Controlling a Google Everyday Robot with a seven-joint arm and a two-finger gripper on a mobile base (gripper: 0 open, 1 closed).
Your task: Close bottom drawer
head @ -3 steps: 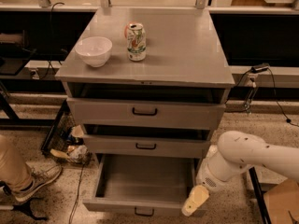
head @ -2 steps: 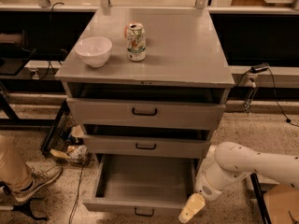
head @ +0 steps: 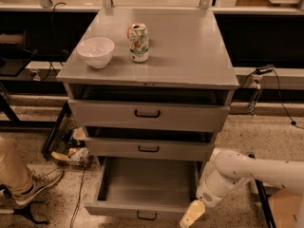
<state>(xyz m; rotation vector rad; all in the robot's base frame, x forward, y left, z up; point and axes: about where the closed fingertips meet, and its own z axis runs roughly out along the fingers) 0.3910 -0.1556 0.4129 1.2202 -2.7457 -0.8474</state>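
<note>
The bottom drawer (head: 142, 208) of the grey cabinet is pulled far out and its inside is empty. Its small black loop handle (head: 146, 216) sits at the lower edge of the view. My gripper (head: 191, 214) hangs at the end of the white arm (head: 247, 170), just off the drawer's front right corner and close to its front. The mid-sized drawer (head: 148, 148) and the top drawer (head: 147, 114) above stand slightly out.
A white bowl (head: 95, 52) and a drink can (head: 138, 42) stand on the cabinet top (head: 190, 56). A person's leg and shoe (head: 28, 184) are at the left. A wire basket with clutter (head: 69, 146) sits by the cabinet's left side. Cables hang at the right.
My gripper has moved down and to the left, toward the front right corner of the bottom drawer. The drawers have not moved.
</note>
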